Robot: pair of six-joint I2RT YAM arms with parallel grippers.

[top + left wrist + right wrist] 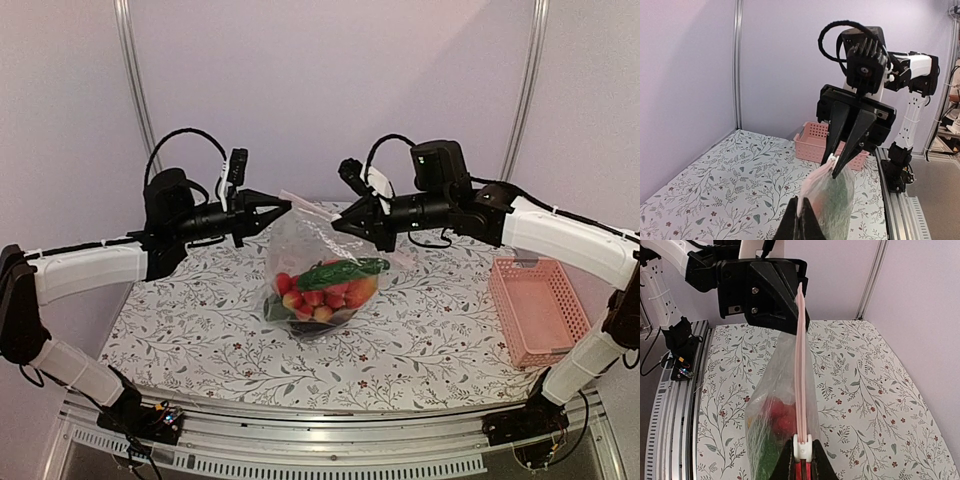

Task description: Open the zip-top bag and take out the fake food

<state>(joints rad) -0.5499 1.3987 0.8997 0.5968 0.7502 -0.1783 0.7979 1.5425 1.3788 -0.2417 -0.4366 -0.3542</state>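
The clear zip-top bag [318,250] hangs between my two grippers over the middle of the table, its pink zip strip [801,365] stretched taut. The fake food [325,288], red, orange and dark green pieces, lies in the bag's bottom. My left gripper [285,206] is shut on the bag's top left corner; in the left wrist view its fingertips [801,220] pinch the bag [835,200] edge. My right gripper [338,222] is shut on the white zip slider [802,447] partway along the strip. The slider also shows in the left wrist view [833,160]. The zip looks closed.
A pink mesh basket [540,310] stands at the table's right edge; it also shows in the left wrist view [827,142]. The floral tablecloth [200,330] covers the table. Purple walls and metal posts [135,90] close the back and sides.
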